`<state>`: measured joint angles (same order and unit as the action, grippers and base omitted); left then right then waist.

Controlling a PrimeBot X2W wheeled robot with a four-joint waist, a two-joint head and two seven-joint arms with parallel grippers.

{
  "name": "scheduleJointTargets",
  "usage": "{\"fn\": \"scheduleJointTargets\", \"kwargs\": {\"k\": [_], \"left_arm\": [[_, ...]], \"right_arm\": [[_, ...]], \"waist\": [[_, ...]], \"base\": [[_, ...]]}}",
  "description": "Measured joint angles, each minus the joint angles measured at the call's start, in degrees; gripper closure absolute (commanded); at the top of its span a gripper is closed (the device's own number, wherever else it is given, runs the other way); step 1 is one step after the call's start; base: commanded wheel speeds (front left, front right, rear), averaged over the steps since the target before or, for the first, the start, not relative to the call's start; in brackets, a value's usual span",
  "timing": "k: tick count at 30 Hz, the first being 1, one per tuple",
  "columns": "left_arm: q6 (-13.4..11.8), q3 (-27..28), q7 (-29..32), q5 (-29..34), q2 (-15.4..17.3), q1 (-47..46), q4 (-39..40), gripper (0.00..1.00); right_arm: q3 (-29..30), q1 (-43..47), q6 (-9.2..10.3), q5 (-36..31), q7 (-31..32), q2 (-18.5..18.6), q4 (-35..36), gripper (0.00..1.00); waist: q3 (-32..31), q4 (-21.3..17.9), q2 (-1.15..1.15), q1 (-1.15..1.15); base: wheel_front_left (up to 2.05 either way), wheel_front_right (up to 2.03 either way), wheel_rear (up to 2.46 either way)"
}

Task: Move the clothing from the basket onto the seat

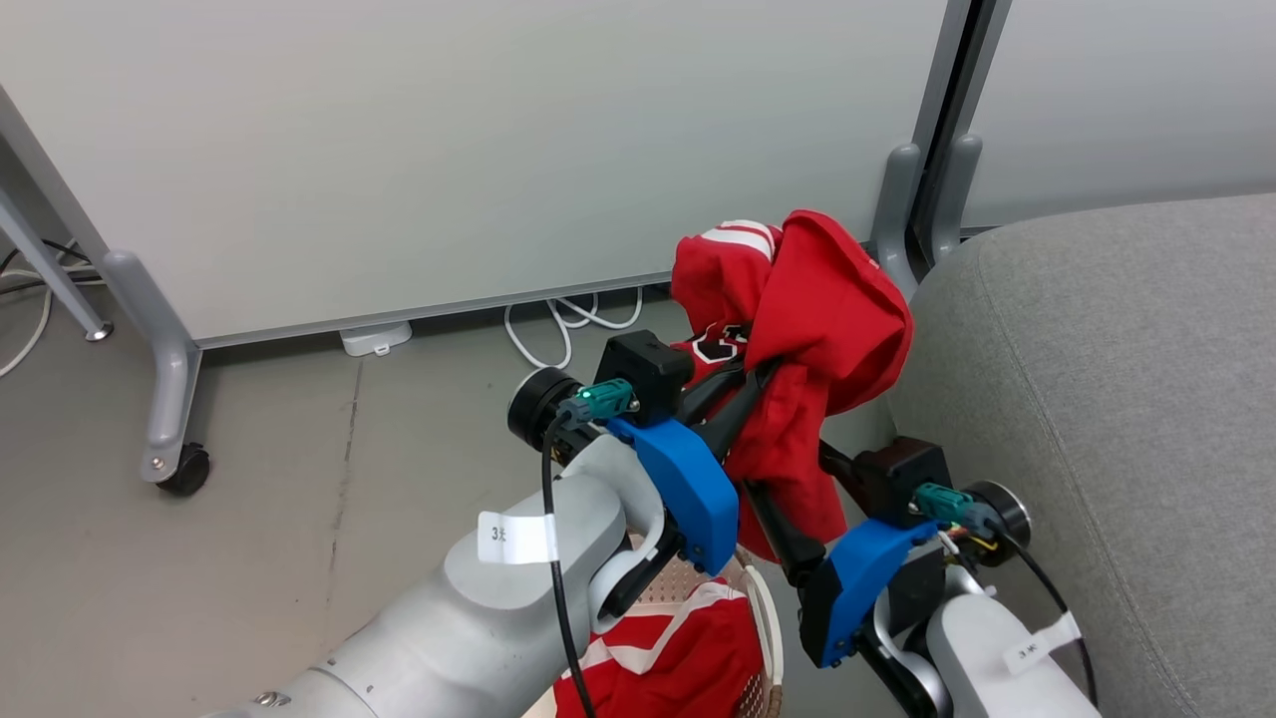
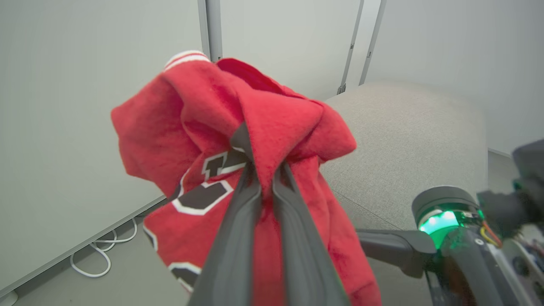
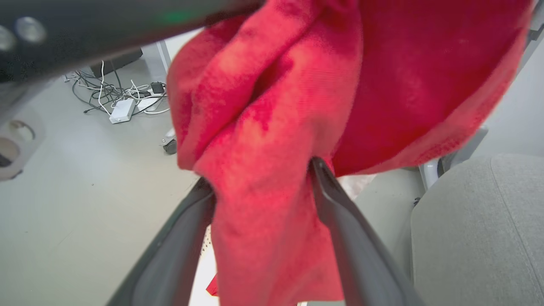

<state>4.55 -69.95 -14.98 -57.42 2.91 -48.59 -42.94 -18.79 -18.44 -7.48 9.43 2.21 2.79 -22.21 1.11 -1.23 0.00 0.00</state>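
Left forearm (image 1: 478, 608) sits lowest in head view; left gripper (image 1: 758, 377) is pinched tight on a red garment (image 1: 827, 309), held up above the basket (image 1: 772, 623) and just beside the seat (image 1: 1097, 399). Second red garment (image 1: 688, 648) lies in the basket. Right gripper (image 1: 785, 467) is spread under the hanging cloth. Left wrist view: fingers clamp a fold near the dark logo, seat beyond. Right wrist view: cloth hangs between the wide fingers, no squeeze evident. Step looks like passing piece one from the left gripper to the right. Next probably calls for closing the right gripper on the cloth, then opening the left.
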Motion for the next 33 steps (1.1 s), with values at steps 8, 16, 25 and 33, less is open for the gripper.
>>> {"fn": "scheduleJointTargets", "kwargs": {"k": [8, 16, 25, 33], "left_arm": [[-0.03, -0.22, 0.00, -0.04, 0.00, 0.00, 0.48, 1.00], [-0.05, 0.46, 0.00, 0.20, -0.01, 0.01, 0.10, 1.00], [-0.04, 1.14, -0.01, 0.70, -0.01, 0.19, -0.19, 0.00], [-1.63, 9.93, -0.05, 7.17, 0.26, 2.92, 2.77, 0.00]], "right_arm": [[-2.91, -3.10, 0.00, 1.72, -2.21, 0.00, -4.60, 1.00], [-2.81, -3.42, 0.00, 2.24, -3.81, 0.00, -5.88, 1.00], [-2.94, -3.58, 0.00, 2.24, -4.30, 0.00, -6.15, 1.00], [-2.32, -3.56, 0.00, 1.14, -4.39, 0.00, -5.21, 1.00]], "waist": [[-0.48, -0.14, 0.00, 0.00], [-1.02, -0.75, 0.00, 0.00], [-1.31, -1.30, 0.00, 0.00], [-0.87, -1.71, 0.00, 0.00]], "base": [[0.00, 0.00, 0.00], [0.00, 0.00, 0.00], [0.00, 0.00, 0.00], [0.00, 0.00, 0.00]]}}
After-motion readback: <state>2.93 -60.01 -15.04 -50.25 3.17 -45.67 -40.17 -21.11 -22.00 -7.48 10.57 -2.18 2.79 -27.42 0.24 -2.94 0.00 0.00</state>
